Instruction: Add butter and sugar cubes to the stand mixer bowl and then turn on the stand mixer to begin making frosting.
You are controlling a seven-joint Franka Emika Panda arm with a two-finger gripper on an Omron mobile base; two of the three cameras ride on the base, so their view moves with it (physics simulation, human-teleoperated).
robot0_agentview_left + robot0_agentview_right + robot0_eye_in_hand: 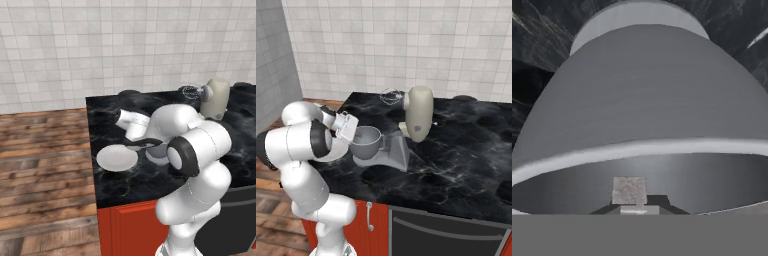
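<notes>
End effector [633, 210]: at the bottom centre of the hand view, its dark tips pressed together around a small whitish-tan block, the sugar cubes [629, 190]; the block sits just above the tips and in front of the bowl's inner wall; in the right base view the white hand sits at centre left of the frame, touching or just beside the bowl's left rim; I cannot tell which

Stand mixer bowl [366, 141]: grey metal, upright on the mixer's flat grey base, at centre left of the right base view; the hand view looks across its pale rim into the dark inside, the outer wall swelling up the frame; in the left base view the arm covers most of it, only a pale curve showing at mid-frame

White plate [116, 157]: flat and round on the black marble worktop [456, 150], at centre left of the left base view, just left of the arm's wrist; nothing can be made out on it

Stand mixer [418, 114]: cream-beige head tilted back, at upper centre of the right base view; wire whisk [390, 95] raised toward the tiled wall, well clear of the bowl; grey neck behind the bowl; the left base view gives the head at upper right, behind the arm's elbow

Red cabinet fronts [368, 225]: below the worktop edge, at the bottom of both base views
</notes>
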